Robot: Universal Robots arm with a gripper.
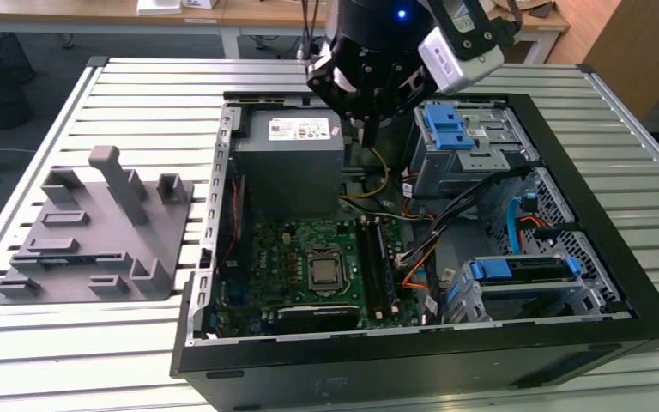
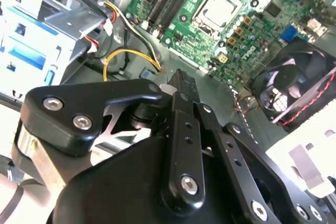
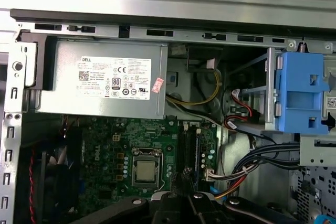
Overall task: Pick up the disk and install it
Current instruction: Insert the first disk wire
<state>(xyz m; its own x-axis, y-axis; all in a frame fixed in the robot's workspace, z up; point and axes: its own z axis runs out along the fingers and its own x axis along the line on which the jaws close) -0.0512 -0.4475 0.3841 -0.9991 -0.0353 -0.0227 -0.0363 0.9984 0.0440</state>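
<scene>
1. The gripper (image 1: 367, 124) hangs over the far end of the open computer case (image 1: 421, 365). In both wrist views its fingers are drawn together at the tip (image 2: 179, 78) (image 3: 186, 199), with nothing between them.
2. The grey power-supply box (image 1: 295, 142) (image 3: 105, 80) stands just beside the gripper, on the exterior view's left.
3. The metal drive cage (image 1: 473, 150) with its blue latch (image 1: 449, 129) (image 3: 302, 93) stands just beside the gripper, on the exterior view's right.
4. The yellow cables (image 2: 123, 56) (image 3: 210, 95) lie under the gripper tip, between the box and the cage.
5. The motherboard (image 1: 306, 249) (image 2: 210, 9) (image 3: 100, 156) lies near the gripper, on the case floor.
6. The disk (image 1: 522, 269), in its blue carrier, sits in the lower bay of the case, well apart from the gripper, past the motherboard and towards the exterior view's right.
7. The grey fixture (image 1: 95, 232) rests on the slatted table (image 1: 135, 94), outside the case and well apart from the gripper.
</scene>
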